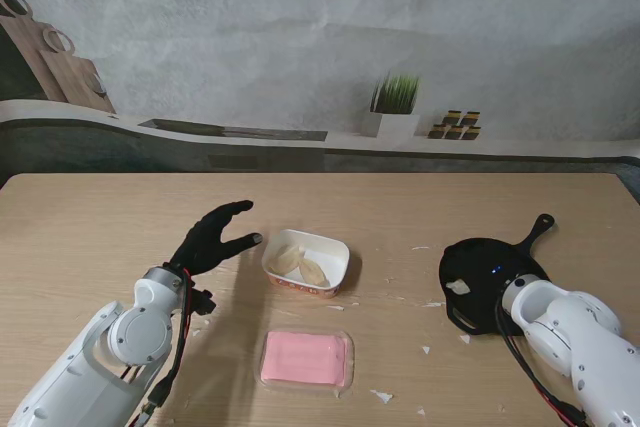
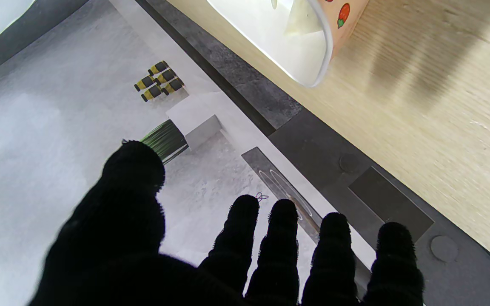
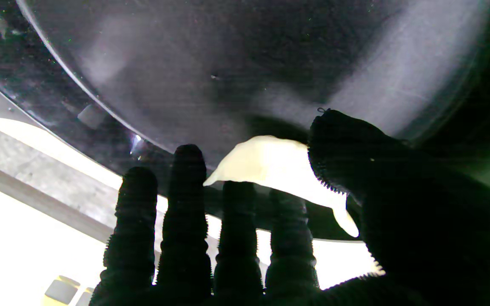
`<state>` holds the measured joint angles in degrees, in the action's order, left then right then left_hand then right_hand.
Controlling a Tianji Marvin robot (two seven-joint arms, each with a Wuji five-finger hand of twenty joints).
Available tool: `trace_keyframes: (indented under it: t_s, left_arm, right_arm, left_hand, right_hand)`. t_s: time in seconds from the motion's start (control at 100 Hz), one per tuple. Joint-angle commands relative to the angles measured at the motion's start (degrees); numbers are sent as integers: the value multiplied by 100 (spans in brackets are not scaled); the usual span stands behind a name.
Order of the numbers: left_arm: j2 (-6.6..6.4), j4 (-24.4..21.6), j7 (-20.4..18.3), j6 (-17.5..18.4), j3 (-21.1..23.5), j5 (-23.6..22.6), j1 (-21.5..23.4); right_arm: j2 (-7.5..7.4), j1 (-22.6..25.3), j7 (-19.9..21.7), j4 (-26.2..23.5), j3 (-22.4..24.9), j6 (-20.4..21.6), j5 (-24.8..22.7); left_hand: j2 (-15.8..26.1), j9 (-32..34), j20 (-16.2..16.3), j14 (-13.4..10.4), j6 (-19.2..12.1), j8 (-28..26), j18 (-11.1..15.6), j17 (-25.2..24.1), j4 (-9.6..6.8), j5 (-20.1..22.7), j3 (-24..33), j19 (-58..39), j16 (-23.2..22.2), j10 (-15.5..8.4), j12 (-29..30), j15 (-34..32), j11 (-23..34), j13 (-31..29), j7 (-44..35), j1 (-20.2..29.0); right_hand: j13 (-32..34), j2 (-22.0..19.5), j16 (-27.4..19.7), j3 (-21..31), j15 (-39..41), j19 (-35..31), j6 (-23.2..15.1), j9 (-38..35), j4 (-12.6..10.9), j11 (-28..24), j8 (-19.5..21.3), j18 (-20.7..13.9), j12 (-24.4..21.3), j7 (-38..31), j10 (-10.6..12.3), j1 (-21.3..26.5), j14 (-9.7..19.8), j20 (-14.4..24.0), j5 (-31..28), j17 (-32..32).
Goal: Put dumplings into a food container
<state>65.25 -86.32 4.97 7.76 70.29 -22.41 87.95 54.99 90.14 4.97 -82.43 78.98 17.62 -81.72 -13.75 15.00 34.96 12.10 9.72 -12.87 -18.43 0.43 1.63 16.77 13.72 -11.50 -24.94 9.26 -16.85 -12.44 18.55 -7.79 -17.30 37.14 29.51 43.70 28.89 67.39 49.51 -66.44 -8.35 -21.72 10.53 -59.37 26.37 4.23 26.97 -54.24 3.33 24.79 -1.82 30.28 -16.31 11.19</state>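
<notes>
A white food container (image 1: 337, 251) with a printed rim stands mid-table and holds two pale dumplings (image 1: 300, 264). My left hand (image 1: 213, 237), in a black glove, hovers open just to its left with fingers spread and nothing in it. The left wrist view shows those fingers (image 2: 245, 250) and a corner of the container (image 2: 313, 55). On the right lies a black frying pan (image 1: 492, 255). My right hand (image 3: 245, 255) reaches into it, thumb and fingers closing around one dumpling (image 3: 266, 163), seen small in the stand view as a dumpling (image 1: 458, 287).
A pink lid (image 1: 306, 359) lies nearer to me than the container. White scraps (image 1: 381, 396) dot the wood around the pan and lid. The pan's handle (image 1: 540, 227) points away to the right. A potted plant (image 1: 392, 107) stands on the ledge behind the table.
</notes>
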Motion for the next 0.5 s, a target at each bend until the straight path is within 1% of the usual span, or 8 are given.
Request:
trace_keyframes:
  t_s: [0.0, 0.11, 0.29, 0.4, 0.42, 0.44, 0.46, 0.49]
  left_arm:
    - [22, -19, -73, -12, 1, 4, 7]
    - [21, -20, -82, -16, -3, 9, 6]
    - [20, -5, -85, -6, -5, 8, -4]
    - [18, -9, -93, -16, -7, 7, -2]
    - [18, -9, -95, -16, -7, 7, -2]
    - [17, -9, -97, -15, -7, 7, -2]
    - [17, -7, -98, -12, -7, 7, -3]
    - [17, -6, -100, -9, -7, 7, -5]
  right_arm:
    - [5, 10, 49, 73, -61, 14, -110]
    - [-7, -36, 62, 128, -131, -9, -155]
    - [-18, -90, 100, 210, -204, -79, -181]
    - [-31, -119, 163, 240, -244, -92, -233]
    - [-34, -127, 176, 247, -254, -91, -244]
    - [-37, -134, 188, 256, -266, -95, -254]
    - [-39, -141, 197, 266, -280, -105, -262]
    - [-41, -154, 213, 283, -300, -113, -263]
  left_hand:
    - [215, -5, 39, 17, -55, 62, -77, -75, -127, 25, -115, 202, -60, 11, -44, -41, -41, -54, 46, 48]
    - [213, -6, 40, 19, -55, 62, -70, -77, -127, 27, -117, 201, -62, 16, -45, -41, -40, -56, 47, 52]
    - [210, -1, 41, 17, -56, 61, -77, -79, -129, 31, -114, 201, -64, 15, -45, -42, -41, -63, 46, 58]
    - [199, -2, 42, 28, -55, 62, -80, -79, -130, 30, -112, 200, -65, 21, -45, -41, -41, -65, 48, 64]
    - [203, -1, 42, 15, -59, 62, -83, -79, -128, 30, -116, 200, -64, 13, -46, -39, -41, -62, 49, 55]
    - [204, 3, 42, 17, -58, 62, -84, -79, -129, 33, -112, 200, -65, 15, -46, -40, -39, -64, 48, 60]
    - [201, 5, 43, 19, -60, 62, -84, -79, -129, 29, -113, 200, -65, 15, -47, -39, -38, -64, 49, 60]
    - [204, 6, 42, 19, -57, 61, -75, -81, -129, 33, -113, 200, -65, 11, -47, -41, -37, -68, 46, 59]
  right_hand:
    - [310, 200, 132, 184, 244, -268, -176, -249, -145, -303, 78, 92, 103, -87, 74, -51, -135, 125, -313, 82]
    - [635, 247, 237, 293, 520, -444, -253, -621, -125, -500, 232, 147, 205, -206, 95, -11, -102, 137, -583, 217]
    - [1065, 307, 333, 483, 822, -696, -281, -1080, -144, -666, 446, 214, 288, -419, 107, 125, -77, 169, -902, 494]
    - [1440, 384, 398, 671, 1141, -982, -236, -1347, -154, -851, 849, 258, 426, -749, 114, 231, -40, 175, -1036, 787]
    - [1489, 428, 409, 689, 1205, -1034, -230, -1389, -73, -877, 931, 259, 436, -796, 115, 261, -29, 173, -1049, 838]
    - [1539, 471, 418, 695, 1262, -1076, -225, -1433, 57, -906, 998, 261, 415, -835, 109, 305, -23, 169, -1068, 879]
    - [1595, 524, 430, 724, 1341, -1130, -227, -1482, 238, -957, 989, 275, 365, -900, 100, 352, -6, 166, -1081, 928]
    - [1687, 591, 446, 748, 1431, -1193, -225, -1552, 384, -1025, 953, 284, 339, -986, 87, 414, -3, 167, -1101, 1013]
